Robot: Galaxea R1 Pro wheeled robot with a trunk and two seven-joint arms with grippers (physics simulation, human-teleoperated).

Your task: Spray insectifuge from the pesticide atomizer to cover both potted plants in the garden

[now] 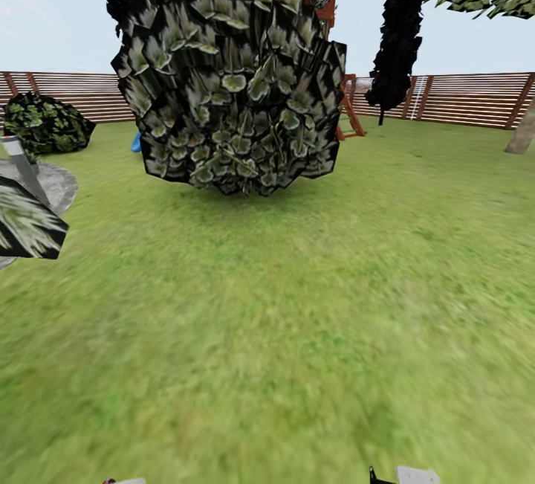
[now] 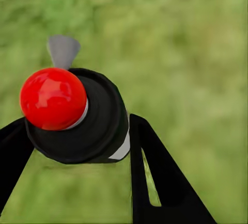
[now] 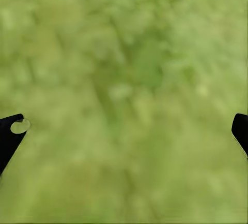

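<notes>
The pesticide atomizer [image 2: 77, 115] sits clamped between the left gripper's [image 2: 77, 146] black fingers — seen end-on, a dark round body with a glossy red cap and a pale grey trigger. The garden's lawn [image 1: 297, 320] spreads ahead to the far slatted brown fence [image 1: 461, 97] — a grey stone patio [image 1: 56, 183] edges in at the left.

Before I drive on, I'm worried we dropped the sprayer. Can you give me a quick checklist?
1. Pesticide atomizer held in the left pincer: ok, it sits between the fingers.
2. Right pincer free: ok, open over grass.
3. Potted plants located: cannot tell.
4. Path ahead: not ok, a large bush stands straight ahead on the lawn.
5. Stone patio located: ok, at the head view's left edge.
</notes>
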